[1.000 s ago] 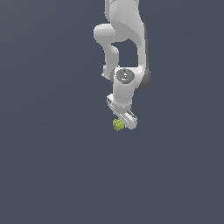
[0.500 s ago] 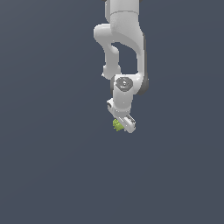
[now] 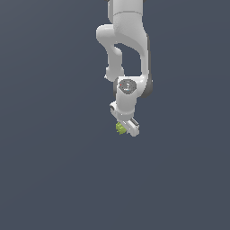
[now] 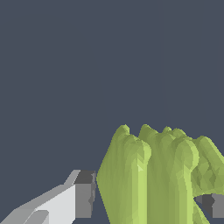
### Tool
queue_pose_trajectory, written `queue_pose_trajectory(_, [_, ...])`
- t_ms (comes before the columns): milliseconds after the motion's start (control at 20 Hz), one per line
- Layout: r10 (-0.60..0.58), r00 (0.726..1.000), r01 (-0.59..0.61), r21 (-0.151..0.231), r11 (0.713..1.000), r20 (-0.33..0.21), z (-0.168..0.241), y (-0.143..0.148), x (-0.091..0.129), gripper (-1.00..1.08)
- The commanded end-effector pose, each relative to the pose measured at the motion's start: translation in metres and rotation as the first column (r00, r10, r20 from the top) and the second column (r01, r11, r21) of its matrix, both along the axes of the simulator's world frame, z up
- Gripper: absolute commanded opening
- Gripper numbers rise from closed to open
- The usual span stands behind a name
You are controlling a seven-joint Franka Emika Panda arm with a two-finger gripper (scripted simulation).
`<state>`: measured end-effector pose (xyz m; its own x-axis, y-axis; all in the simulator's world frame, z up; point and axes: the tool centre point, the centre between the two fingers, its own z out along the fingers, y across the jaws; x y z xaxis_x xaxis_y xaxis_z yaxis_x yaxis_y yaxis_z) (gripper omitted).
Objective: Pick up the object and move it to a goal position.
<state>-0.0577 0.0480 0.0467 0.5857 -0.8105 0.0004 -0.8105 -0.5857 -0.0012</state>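
Note:
The object [image 3: 120,128] is a small lime-green, bumpy lump sitting at the tip of the white arm in the exterior view. My gripper [image 3: 125,129] points down over it, with the lump on the side toward the exterior view's left. In the wrist view the object [image 4: 153,175] fills the space between the two grey finger pads [image 4: 84,194], and the gripper [image 4: 148,200] looks shut on it. One pad sits tight against its side; the other pad is partly hidden behind the lump.
A plain dark grey-blue surface [image 3: 54,170] surrounds the arm on all sides. The white arm links [image 3: 128,40] rise above the gripper to the frame's upper edge.
The wrist came down toward the object over the last second, then held nearly still. The green object stayed in about the same place.

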Motion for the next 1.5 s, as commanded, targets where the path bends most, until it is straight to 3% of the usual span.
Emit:
queue_pose_trajectory(0, [0.000, 1.000, 0.000, 0.000, 1.000, 0.000, 0.000, 0.000, 0.000, -1.00])
queue_pose_trajectory(650, [0.000, 1.000, 0.000, 0.000, 1.000, 0.000, 0.047, -0.009, 0.001, -1.00])
queue_pose_trajectory(1450, [-0.002, 1.000, 0.002, 0.000, 1.000, -0.001, 0.209, -0.042, 0.009, -1.00])
